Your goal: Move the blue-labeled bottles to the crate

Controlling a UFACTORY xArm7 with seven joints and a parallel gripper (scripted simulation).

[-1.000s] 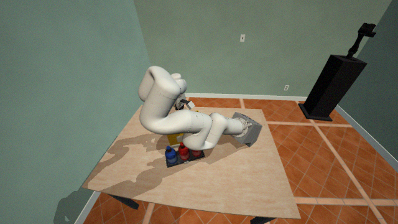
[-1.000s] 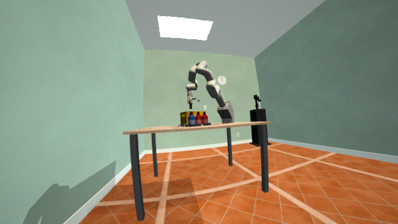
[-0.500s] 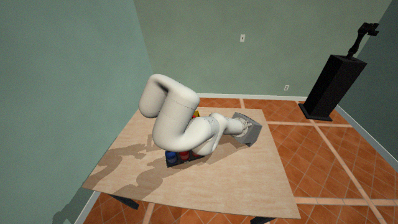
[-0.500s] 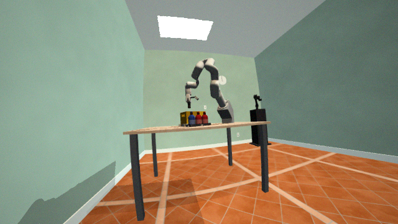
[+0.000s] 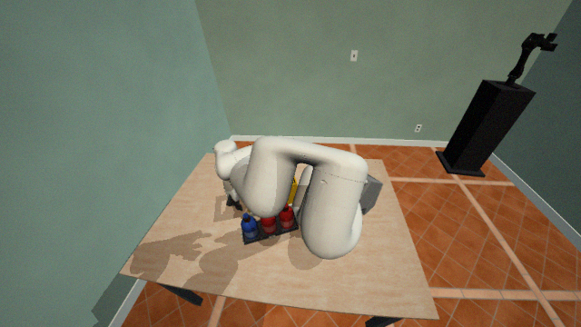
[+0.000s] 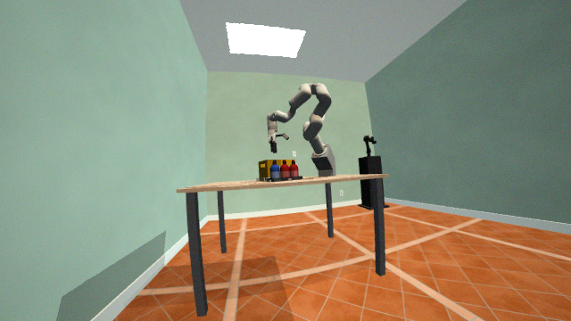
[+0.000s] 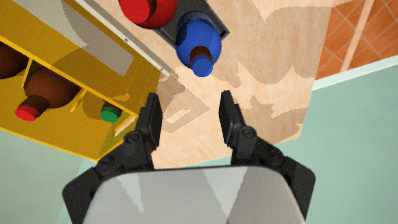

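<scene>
A blue-labeled bottle (image 7: 199,44) stands upright on the dark tray (image 5: 269,231) at its end; it also shows in the top view (image 5: 249,225) and the exterior view (image 6: 275,171). Two red-labeled bottles (image 5: 277,219) stand beside it on the tray. The yellow crate (image 7: 65,85) holds brown bottles, among them one with a red cap (image 7: 27,111) and one with a green cap (image 7: 110,114). My gripper (image 7: 190,102) is open and empty, high above the bare table between the crate's corner and the blue bottle. In the exterior view the gripper (image 6: 273,144) hangs well above the crate (image 6: 265,169).
The arm's elbow and links (image 5: 309,191) hide most of the crate in the top view. The robot base (image 6: 325,162) stands at the table's far side. A black pedestal (image 5: 483,127) with a small black robot arm stands on the floor to the right. The table's edge lies close beyond the tray.
</scene>
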